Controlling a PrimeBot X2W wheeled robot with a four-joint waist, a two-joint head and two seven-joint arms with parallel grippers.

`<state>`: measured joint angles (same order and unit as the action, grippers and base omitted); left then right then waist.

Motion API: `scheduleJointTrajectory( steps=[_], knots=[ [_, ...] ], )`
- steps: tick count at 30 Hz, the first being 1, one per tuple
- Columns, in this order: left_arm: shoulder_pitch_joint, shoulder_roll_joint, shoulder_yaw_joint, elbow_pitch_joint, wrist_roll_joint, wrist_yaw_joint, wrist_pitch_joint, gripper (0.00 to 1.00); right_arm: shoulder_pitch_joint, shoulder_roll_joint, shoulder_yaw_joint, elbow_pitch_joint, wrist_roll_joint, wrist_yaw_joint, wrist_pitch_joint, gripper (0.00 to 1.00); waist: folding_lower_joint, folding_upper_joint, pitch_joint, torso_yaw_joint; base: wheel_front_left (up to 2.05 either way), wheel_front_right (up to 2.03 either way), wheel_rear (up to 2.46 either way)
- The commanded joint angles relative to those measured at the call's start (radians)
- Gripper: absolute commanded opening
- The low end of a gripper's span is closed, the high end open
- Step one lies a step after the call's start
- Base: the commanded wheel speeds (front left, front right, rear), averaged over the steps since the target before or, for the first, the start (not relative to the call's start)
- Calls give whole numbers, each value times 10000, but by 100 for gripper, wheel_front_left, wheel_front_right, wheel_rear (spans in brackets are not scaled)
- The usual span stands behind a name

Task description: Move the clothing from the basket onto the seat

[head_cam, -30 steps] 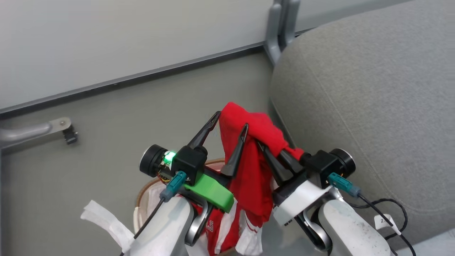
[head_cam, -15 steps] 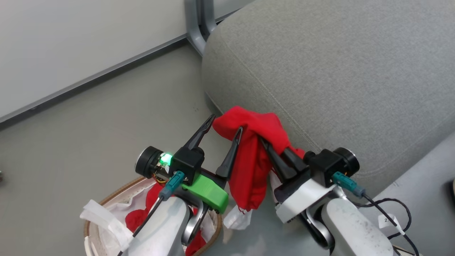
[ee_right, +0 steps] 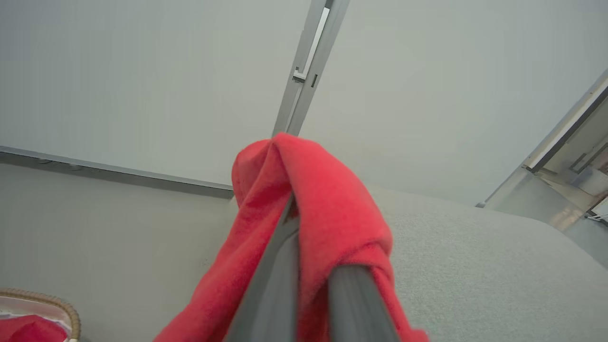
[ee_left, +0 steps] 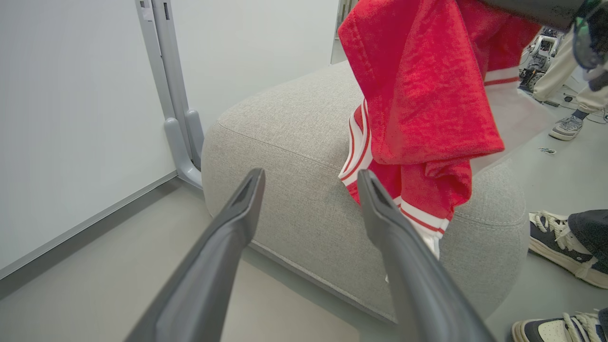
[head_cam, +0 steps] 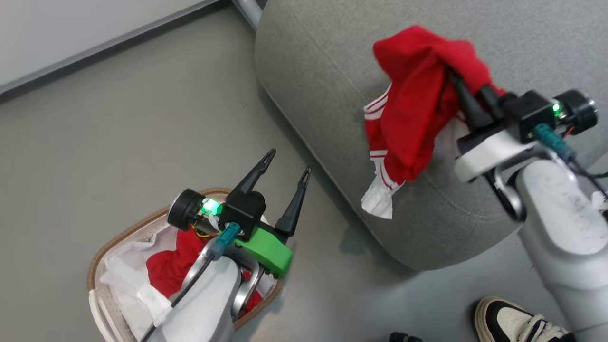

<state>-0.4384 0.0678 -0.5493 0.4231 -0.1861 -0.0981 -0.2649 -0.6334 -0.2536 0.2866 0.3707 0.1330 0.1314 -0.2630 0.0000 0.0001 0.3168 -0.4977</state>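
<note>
A red piece of clothing [head_cam: 413,109] with white stripes hangs from my right gripper [head_cam: 453,78], which is shut on it above the grey seat [head_cam: 323,71]. Its lower hem dangles at the seat's rounded front edge. The same clothing [ee_left: 418,95] hangs before the seat [ee_left: 294,180] in the left wrist view, and it drapes over my right fingers [ee_right: 342,304] in the right wrist view. My left gripper [head_cam: 285,166] stands open and empty over the floor, just above the basket [head_cam: 102,259]. More red clothing [head_cam: 168,266] lies in the basket on a white liner.
A person's shoe [head_cam: 508,320] stands on the floor by the seat's near corner, with more shoes [ee_left: 565,251] to the right in the left wrist view. A grey metal post [ee_left: 173,95] rises at the wall behind the seat. Grey floor lies between basket and seat.
My right gripper has carried the red clothing out and to the right, from beside the left gripper to over the seat. The head camera has turned; the basket now shows more fully.
</note>
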Motion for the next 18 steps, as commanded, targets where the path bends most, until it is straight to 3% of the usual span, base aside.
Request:
scheduleJointTrajectory(
  steps=[1,18],
  knots=[
    [-237,118,44,6,96,-67,7,100,-457,-224,-224,184,-119,-14,-24,0,0,-1,576,419,0,0,0],
    [-1219,403,-100,33,556,-123,7,100,-3993,-1865,-3226,3397,-626,-14,-24,0,0,-1,2852,1558,0,0,0]
  ],
)
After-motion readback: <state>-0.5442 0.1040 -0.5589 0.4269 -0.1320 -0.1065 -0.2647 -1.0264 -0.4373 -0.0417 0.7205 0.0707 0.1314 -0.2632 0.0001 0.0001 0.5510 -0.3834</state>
